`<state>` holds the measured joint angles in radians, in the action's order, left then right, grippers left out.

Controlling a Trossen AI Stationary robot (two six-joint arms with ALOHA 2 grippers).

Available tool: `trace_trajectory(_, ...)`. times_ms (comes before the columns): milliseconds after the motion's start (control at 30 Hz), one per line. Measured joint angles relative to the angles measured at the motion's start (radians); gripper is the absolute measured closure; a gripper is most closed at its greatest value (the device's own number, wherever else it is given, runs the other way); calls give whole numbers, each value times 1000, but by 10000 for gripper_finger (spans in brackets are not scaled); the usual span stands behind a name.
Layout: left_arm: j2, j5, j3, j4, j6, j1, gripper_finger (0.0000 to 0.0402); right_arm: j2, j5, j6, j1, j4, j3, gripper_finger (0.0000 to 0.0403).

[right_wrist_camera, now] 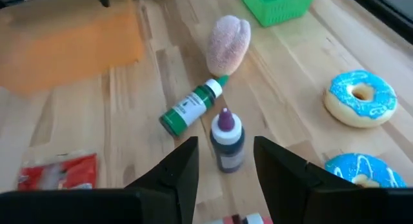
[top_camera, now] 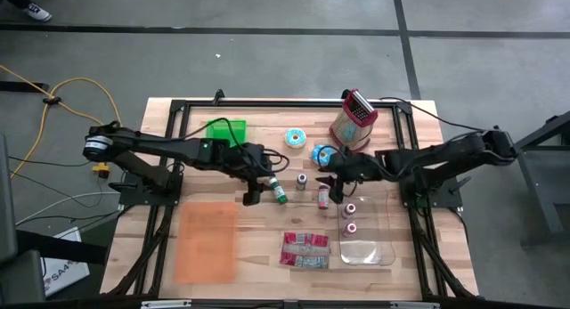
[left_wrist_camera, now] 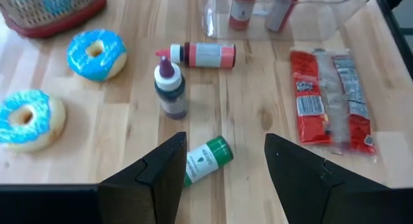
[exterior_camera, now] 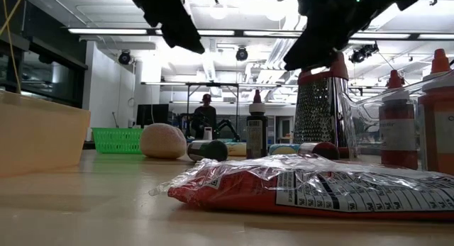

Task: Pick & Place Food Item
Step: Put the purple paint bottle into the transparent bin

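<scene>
My left gripper (top_camera: 253,193) hangs open above the table's middle, over a green-capped bottle (left_wrist_camera: 206,159) that lies on its side. My right gripper (top_camera: 331,186) also hangs open, clear of the table. A purple-capped bottle (right_wrist_camera: 227,141) stands upright ahead of its fingers and nothing is between them. A red snack bag (top_camera: 305,249) lies flat toward the near edge. Two blue-iced donuts (top_camera: 296,138) (top_camera: 322,153) lie toward the far side. A pink sugared piece (right_wrist_camera: 229,43) rests on the wood near the green bottle. A red-labelled bottle (left_wrist_camera: 203,55) lies on its side.
A clear bin (top_camera: 378,251) with two red bottles stands near the right side. A metal grater (top_camera: 354,120) stands at the far right, a green basket (top_camera: 225,131) at the far left, and an orange board (top_camera: 207,242) lies at the near left. A person shows far behind the table.
</scene>
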<state>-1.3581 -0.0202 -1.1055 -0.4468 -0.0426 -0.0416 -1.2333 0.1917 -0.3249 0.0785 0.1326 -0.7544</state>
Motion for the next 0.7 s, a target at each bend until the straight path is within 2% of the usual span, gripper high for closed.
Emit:
trace_trajectory(300,88,11,31,-27,-20,29,202,-34,-95,11,-86,-20,0,266)
trace_trajectory(700,79,9,31,8,-61,28,202,-34,-196,41,-153,-25,0,266)
